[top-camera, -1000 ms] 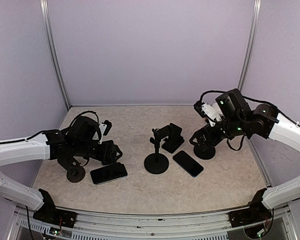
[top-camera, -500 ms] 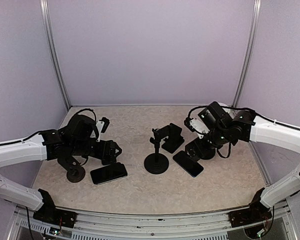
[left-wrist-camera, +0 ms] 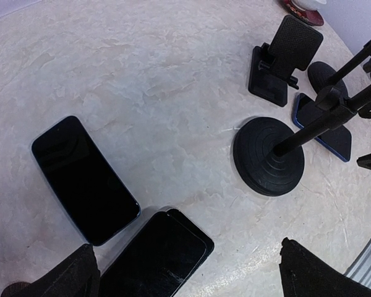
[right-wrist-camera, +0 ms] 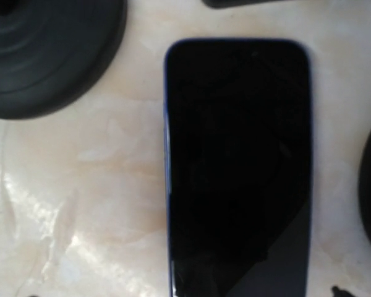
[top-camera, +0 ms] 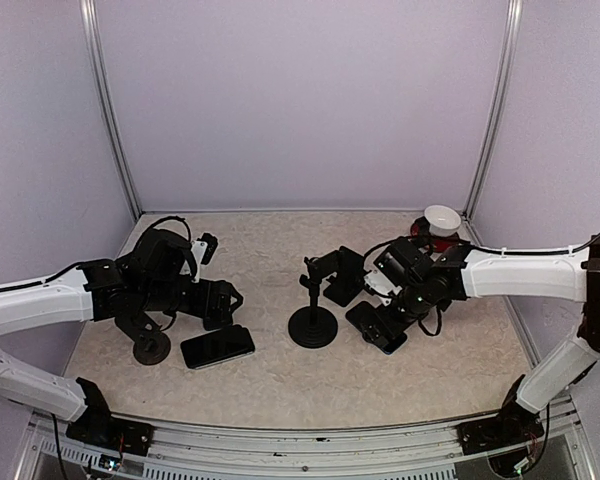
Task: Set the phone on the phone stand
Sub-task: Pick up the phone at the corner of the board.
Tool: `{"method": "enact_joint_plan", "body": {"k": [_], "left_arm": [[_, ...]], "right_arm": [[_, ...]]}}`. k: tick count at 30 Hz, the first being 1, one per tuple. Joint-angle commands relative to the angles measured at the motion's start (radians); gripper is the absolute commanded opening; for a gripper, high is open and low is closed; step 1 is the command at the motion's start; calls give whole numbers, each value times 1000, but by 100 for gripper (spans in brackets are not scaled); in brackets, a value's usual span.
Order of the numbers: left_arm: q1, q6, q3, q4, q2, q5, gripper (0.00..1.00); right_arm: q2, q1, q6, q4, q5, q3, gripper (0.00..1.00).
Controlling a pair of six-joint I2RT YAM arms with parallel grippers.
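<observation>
Fingers of my right gripper [top-camera: 386, 323], spread apart, had just swung down over the blue phone [right-wrist-camera: 238, 167], which lay flat on the table [top-camera: 260, 380] right under them, so I could grab it next.

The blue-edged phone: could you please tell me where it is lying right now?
The blue-edged phone lies flat on the table, right of centre in the top view, just right of the round-based stand and in front of the folding stand.
</observation>
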Motion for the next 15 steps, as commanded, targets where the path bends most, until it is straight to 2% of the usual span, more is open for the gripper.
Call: {"method": "enact_joint_plan", "body": {"k": [1,6,15], "left_arm": [[-6,-6,-13,16,-22,-17,99],[-6,-5,-17,13,-24,-20,99],[-6,-6,-19,19,-21,-23,99]], "right_arm": [[44,-17,-17,64,-7,-29,100],[71,-53,-25,110,-54,-63,100],[130,-89,-42,142,-49,-79,100]]}}
